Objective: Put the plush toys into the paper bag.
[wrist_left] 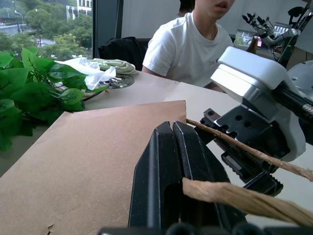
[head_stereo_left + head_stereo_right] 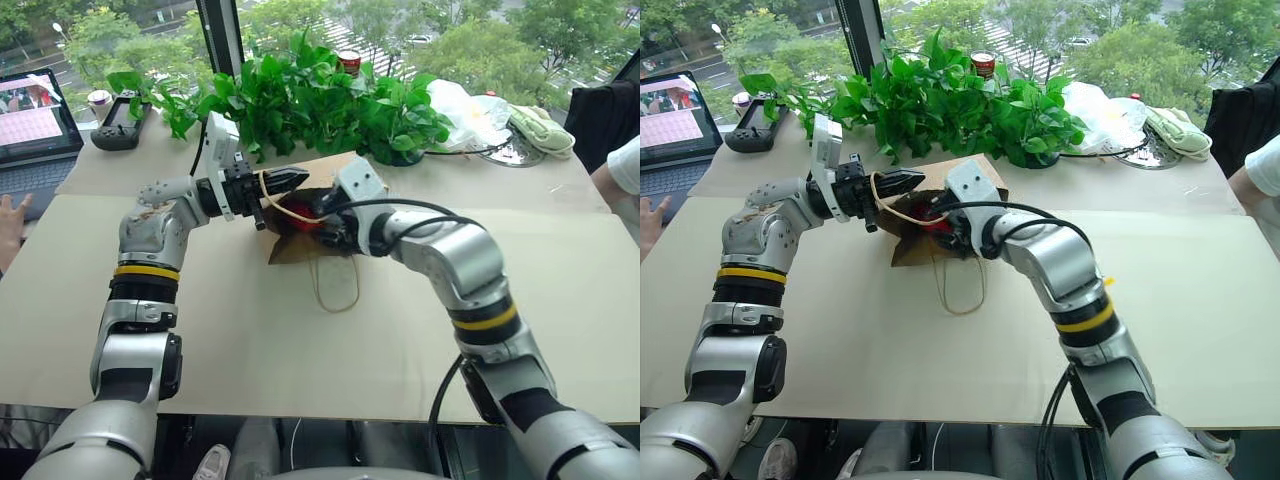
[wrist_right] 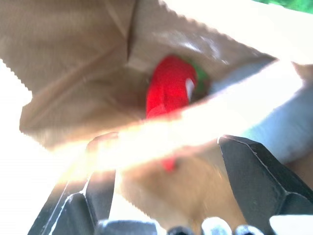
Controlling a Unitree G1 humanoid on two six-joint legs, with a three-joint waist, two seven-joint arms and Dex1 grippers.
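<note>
Chili pepper (image 3: 168, 90) beyond open right hand (image 3: 166, 161)

hidden: paper bag (image 2: 300, 215) mouth largely covered by both arms | hidden: chili toy (image 3: 168, 90) partly masked by the bag's glaring handle | blurred: pale shape beside it, not identifiable | cut off: laptop (image 2: 35, 125) at the picture's edge

Daylight pours in from the window (image 2: 480, 40) at my twelve o'clock, bright and even over the desk (image 2: 300, 350), with soft, faint shadows. My head views are sharp, bending slightly at the edges. My right wrist view is blurred and blown out: white glare at nine and one o'clock, the chili pepper (image 3: 168, 90) smeared, my fingers (image 3: 259, 171) dark.
</note>
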